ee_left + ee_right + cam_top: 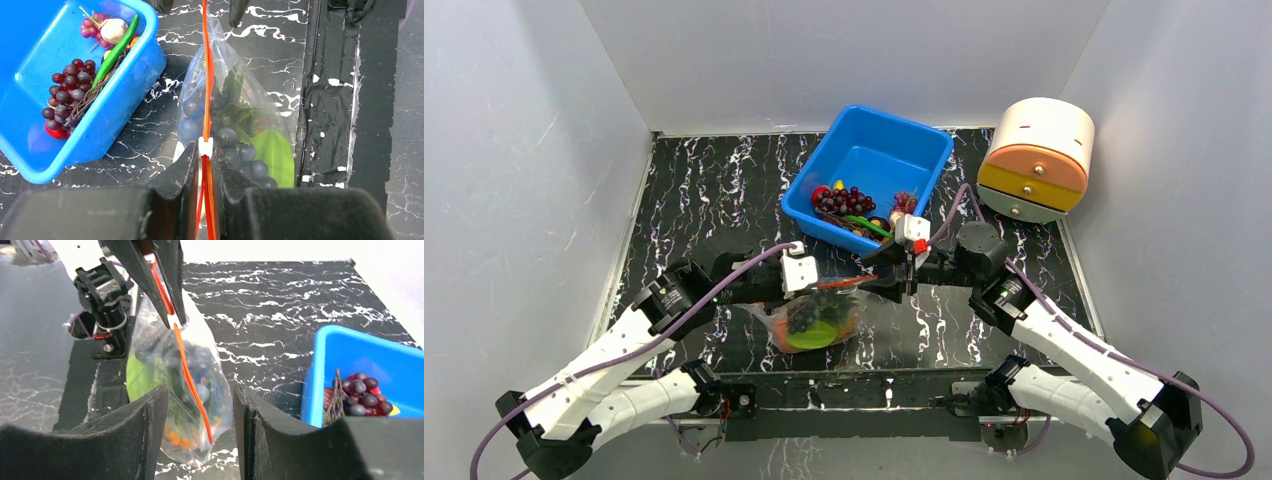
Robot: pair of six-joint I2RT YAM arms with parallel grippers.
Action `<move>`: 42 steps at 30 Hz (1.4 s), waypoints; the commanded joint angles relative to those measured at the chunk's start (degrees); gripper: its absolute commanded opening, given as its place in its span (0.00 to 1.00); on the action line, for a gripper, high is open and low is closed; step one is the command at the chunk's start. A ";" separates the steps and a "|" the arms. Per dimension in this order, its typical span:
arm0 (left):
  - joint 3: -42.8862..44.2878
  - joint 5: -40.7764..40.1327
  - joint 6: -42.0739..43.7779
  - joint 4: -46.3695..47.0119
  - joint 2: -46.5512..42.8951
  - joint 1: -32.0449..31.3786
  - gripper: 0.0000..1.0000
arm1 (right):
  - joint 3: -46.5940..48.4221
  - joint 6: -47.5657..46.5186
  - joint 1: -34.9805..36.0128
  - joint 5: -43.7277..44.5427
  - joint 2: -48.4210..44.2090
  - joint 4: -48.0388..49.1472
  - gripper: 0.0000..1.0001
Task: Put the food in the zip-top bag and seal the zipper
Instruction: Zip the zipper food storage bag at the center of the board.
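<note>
Pinching the zipper [207, 75] at its white slider [205, 145] to run it shut, the left gripper [205, 159] steadies the zip-top bag [260, 107], while the right gripper [200, 392] apparently gapes around its far end.

Blue plastic bin [879, 160] on black marbled table [704, 190], rounded orange-and-yellow drawer unit [1036, 158] right of it

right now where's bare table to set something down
Bare table lies back left, between the wall and the blue bin. A smaller patch sits between the zip-top bag and the right arm. Crowded: centre, where left gripper and right gripper meet at the bag.
</note>
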 commanded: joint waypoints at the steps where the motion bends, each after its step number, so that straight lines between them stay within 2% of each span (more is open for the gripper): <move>1: 1.25 2.20 -0.07 3.79 -0.46 0.23 0.00 | 1.20 4.29 3.05 0.51 1.65 7.91 0.46; 8: -0.04 3.55 -0.53 4.77 -1.07 0.28 0.00 | 4.72 2.68 11.04 5.57 7.82 7.41 0.45; 12: -0.27 4.19 -0.65 5.22 -1.28 0.23 0.00 | 5.83 1.67 13.20 7.23 10.18 8.02 0.46; 14: -0.56 4.45 -0.58 5.44 -1.49 0.23 0.00 | 6.31 1.80 13.57 6.93 11.33 8.28 0.43; 20: -1.25 4.23 -0.47 5.45 -2.50 0.22 0.00 | 5.87 1.17 14.08 8.38 11.52 8.29 0.00; 42: -1.25 -1.11 0.85 -2.14 -6.79 0.27 0.00 | 1.83 -3.71 13.91 22.38 4.01 0.61 0.00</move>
